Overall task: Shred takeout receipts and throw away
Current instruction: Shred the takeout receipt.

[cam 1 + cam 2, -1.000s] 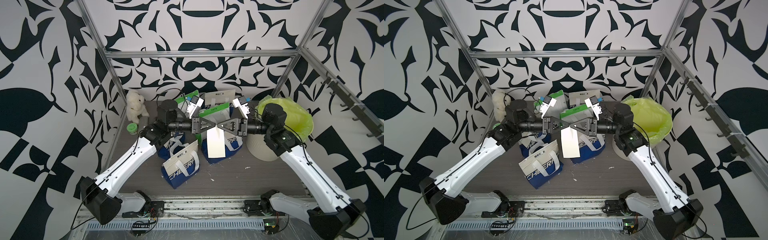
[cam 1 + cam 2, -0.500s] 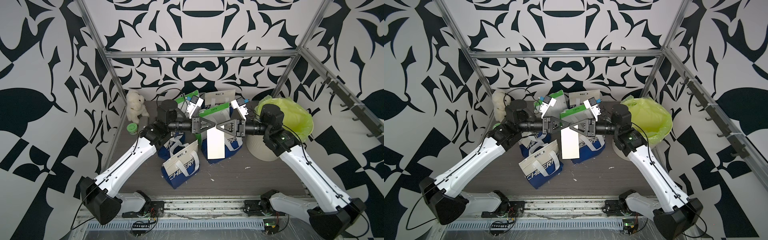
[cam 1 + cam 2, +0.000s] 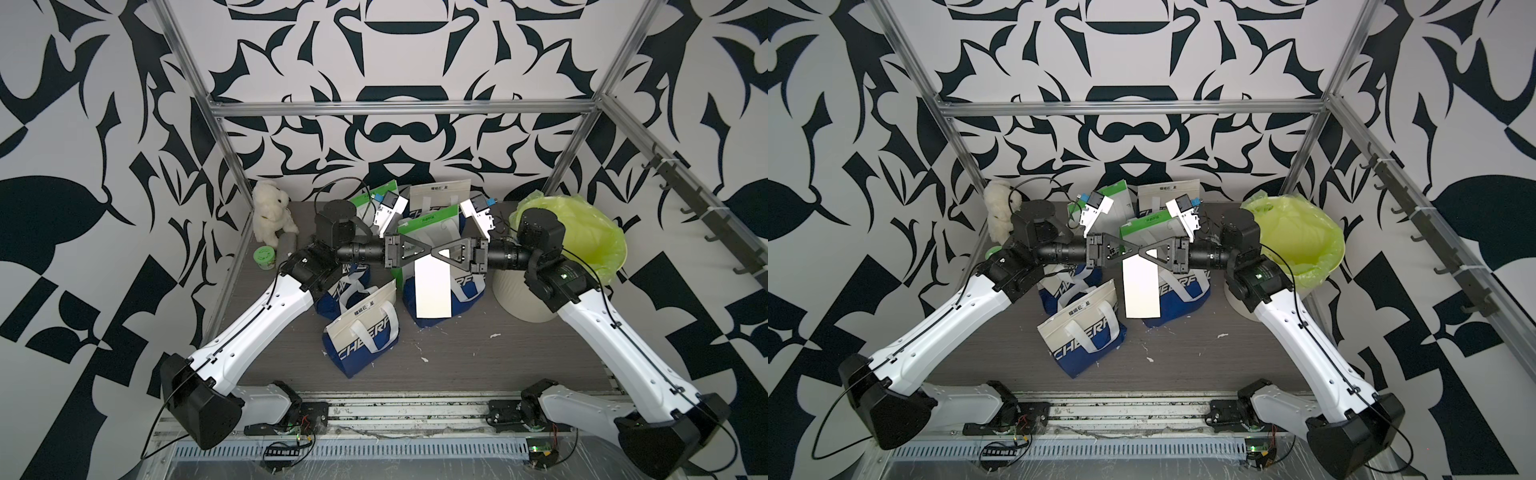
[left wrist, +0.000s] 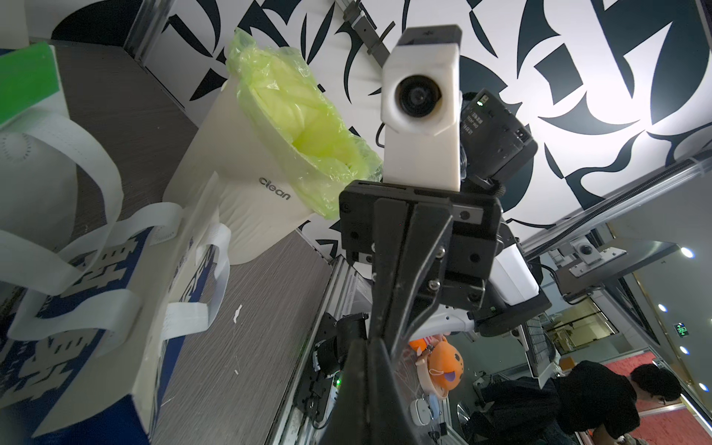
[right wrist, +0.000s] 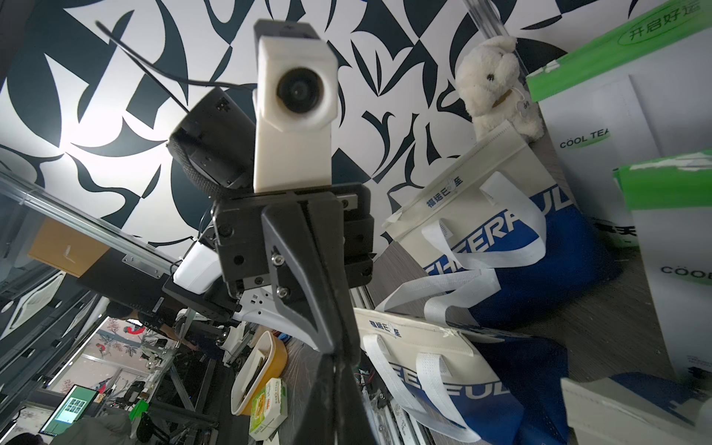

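One takeout receipt (image 3: 432, 289), a plain white slip, hangs upright in the air in front of the bags, seen in both top views (image 3: 1140, 286). My left gripper (image 3: 429, 252) and right gripper (image 3: 435, 252) point at each other, tip to tip, both shut on the receipt's top edge. In the wrist views each gripper's jaws are pressed together, left gripper (image 4: 371, 346) and right gripper (image 5: 336, 356). The slip does not show there. The white bin with a yellow-green liner (image 3: 582, 241) stands at the right, behind my right arm.
Blue-and-white handled bags (image 3: 361, 332) (image 3: 467, 286) and green-and-white bags (image 3: 432, 224) crowd the table's middle and back under the grippers. A white plush toy (image 3: 270, 216) and a small green tub (image 3: 264, 256) sit far left. Tiny paper scraps (image 3: 494, 334) dot the table.
The right gripper has stayed shut on the receipt's top edge. The receipt, straight a second ago, still hangs straight. The left gripper has stayed shut.
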